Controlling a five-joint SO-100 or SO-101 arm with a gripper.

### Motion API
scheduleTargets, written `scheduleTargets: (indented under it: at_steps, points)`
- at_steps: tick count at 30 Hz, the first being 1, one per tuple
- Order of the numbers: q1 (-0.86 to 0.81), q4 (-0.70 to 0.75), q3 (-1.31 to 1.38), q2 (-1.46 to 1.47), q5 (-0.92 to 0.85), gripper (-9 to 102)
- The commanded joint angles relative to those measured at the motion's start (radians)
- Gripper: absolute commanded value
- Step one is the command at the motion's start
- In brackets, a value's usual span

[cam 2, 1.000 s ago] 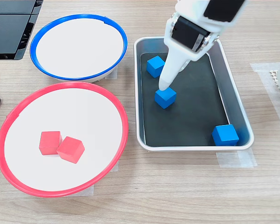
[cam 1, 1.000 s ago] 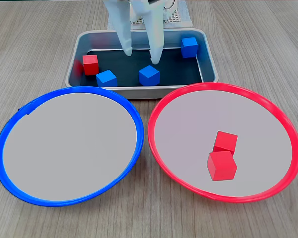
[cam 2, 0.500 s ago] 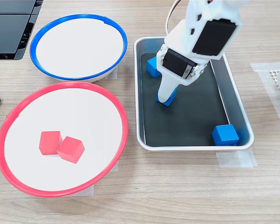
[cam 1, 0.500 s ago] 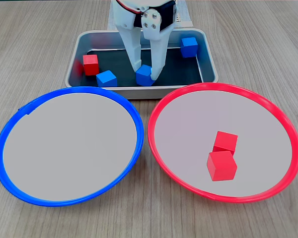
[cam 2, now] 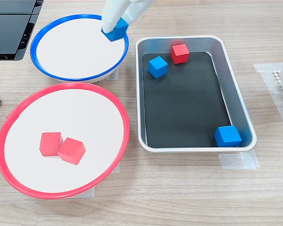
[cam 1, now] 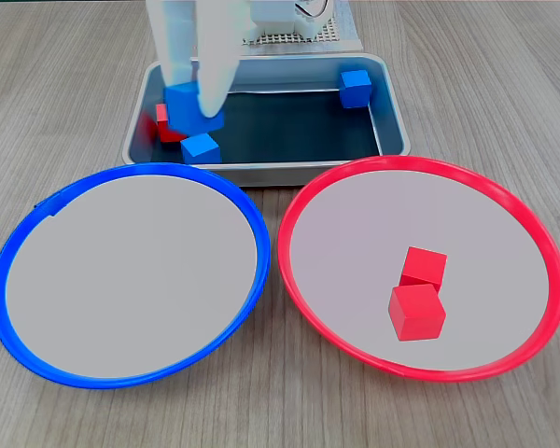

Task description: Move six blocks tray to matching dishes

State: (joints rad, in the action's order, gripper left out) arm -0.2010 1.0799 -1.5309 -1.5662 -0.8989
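My white two-finger gripper (cam 2: 114, 28) clamped on small matte blue cube (cam 2: 116, 30), above blue-rimmed round dish (cam 2: 47, 73) right rim. Carry inward over pale centre, lower, then release.

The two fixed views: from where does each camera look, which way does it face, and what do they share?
A fixed view: low, across the blue-rimmed dish and red-rimmed dish toward the tray; the gripper hangs blurred above.
Another fixed view: high, looking steeply down, with the tray to the right of the dishes; the gripper enters from the top.
Shared: both show the gripper shut on a blue block.
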Motion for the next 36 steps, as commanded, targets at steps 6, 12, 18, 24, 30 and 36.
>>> scheduleTargets:
  at_steps: [6,12,18,24,30,36]
  points:
    - [-0.057,-0.133,0.153,0.227,-0.126,10]
    - [-0.058,-0.098,0.153,0.253,-0.179,21]
    - [-0.066,0.215,0.147,0.121,-0.311,0]
    - [-0.123,0.364,-0.072,-0.067,-0.436,6]
    - [-0.169,0.097,-0.296,-0.049,-0.44,21]
    - [-0.144,-0.025,-0.318,0.049,-0.393,18]
